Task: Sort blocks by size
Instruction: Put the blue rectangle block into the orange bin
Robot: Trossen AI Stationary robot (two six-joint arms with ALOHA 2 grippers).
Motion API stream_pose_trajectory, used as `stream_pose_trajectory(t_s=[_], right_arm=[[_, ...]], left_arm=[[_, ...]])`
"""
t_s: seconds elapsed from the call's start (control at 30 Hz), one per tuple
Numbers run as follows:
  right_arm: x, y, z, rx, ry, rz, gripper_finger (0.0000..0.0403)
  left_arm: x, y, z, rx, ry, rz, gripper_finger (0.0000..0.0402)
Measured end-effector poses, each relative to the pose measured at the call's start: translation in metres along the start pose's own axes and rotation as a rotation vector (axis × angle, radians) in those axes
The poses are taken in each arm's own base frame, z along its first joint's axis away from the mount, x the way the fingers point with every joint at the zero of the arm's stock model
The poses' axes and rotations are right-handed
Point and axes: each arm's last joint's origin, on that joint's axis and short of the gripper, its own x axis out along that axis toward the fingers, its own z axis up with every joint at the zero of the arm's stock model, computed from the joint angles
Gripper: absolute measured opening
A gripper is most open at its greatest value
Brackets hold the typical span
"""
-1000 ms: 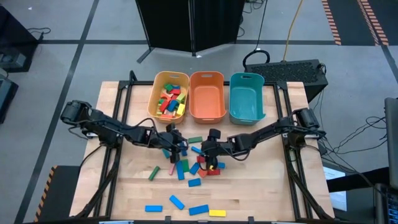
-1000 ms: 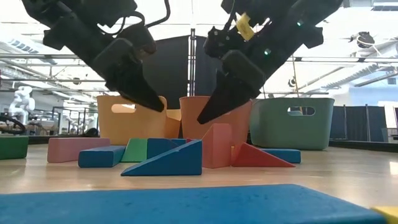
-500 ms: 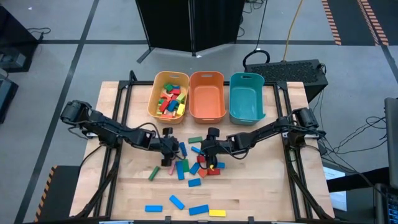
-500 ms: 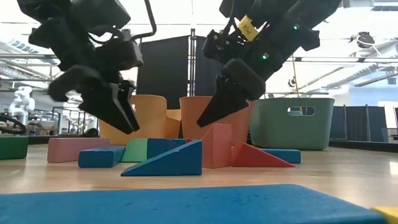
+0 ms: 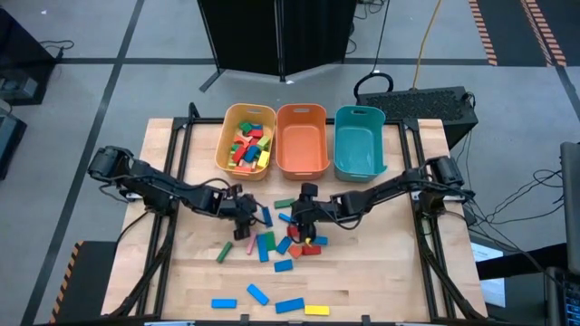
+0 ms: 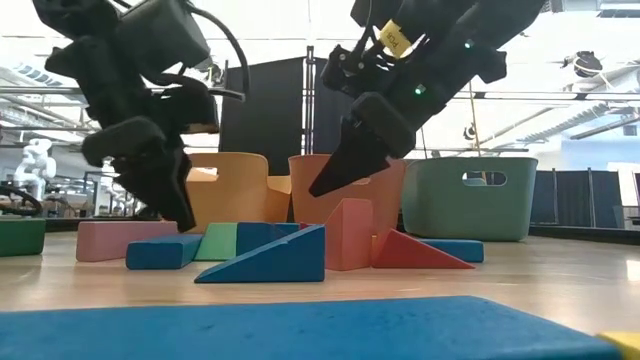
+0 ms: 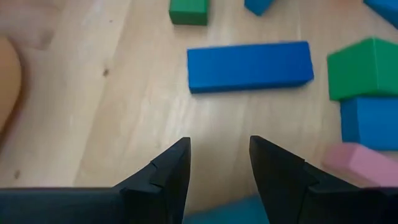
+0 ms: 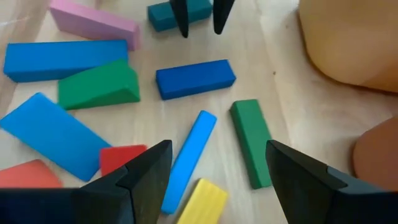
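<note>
At centre frame, over the scattered small wooden blocks [image 5: 272,243], my left gripper [image 5: 243,217] hangs part-spread and empty above a pink bar [image 8: 93,22]; my right gripper [image 5: 302,220] hangs part-open, choosing.

No text, brand or number was legible anywhere; a small yellow tag [image 6: 396,38] on one arm bore marks too small to read.

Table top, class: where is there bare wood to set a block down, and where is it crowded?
Bare wood lies at the table's left and right edges, beside the bins. Loose blocks crowd the middle, under the left gripper and right gripper.
</note>
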Motion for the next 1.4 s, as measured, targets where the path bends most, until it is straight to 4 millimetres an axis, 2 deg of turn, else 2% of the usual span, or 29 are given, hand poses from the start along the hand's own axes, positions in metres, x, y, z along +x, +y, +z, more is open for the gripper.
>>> stream_pose_trajectory(t_s=[0.1, 0.33, 0.5, 0.73, 0.97, 1.1, 1.3, 1.4], right_arm=[[0.001, -0.002, 0.000, 0.006, 0.001, -0.005, 0.0247], [0.001, -0.002, 0.000, 0.001, 0.005, -0.004, 0.0247], [0.001, -0.002, 0.000, -0.026, 0.005, -0.004, 0.0247], [0.002, -0.010, -0.003, -0.032, 0.036, -0.020, 0.0247], [0.002, -0.012, -0.016, -0.049, 0.169, -0.029, 0.0247], [0.001, -0.013, -0.019, -0.057, 0.202, -0.031, 0.0247], [0.000, -0.013, -0.023, -0.081, 0.240, -0.031, 0.0247], [-0.003, -0.012, -0.024, -0.088, 0.265, -0.030, 0.0247]], left_arm=[[0.000, -0.001, 0.004, 0.048, -0.045, 0.004, 0.0167], [-0.004, -0.007, 0.013, 0.408, -0.094, -0.001, 0.0167], [-0.010, -0.009, 0.024, 0.502, -0.094, 0.004, 0.0167], [-0.015, -0.007, 0.034, 0.720, -0.073, 0.011, 0.0167], [-0.016, 0.000, 0.046, 0.775, -0.077, -0.050, 0.0170], [-0.004, 0.000, 0.051, 0.761, -0.002, -0.088, 0.0199], [0.015, -0.006, 0.061, 0.838, 0.084, -0.085, 0.0259], [0.021, -0.007, 0.064, 0.886, 0.112, -0.085, 0.0270]])
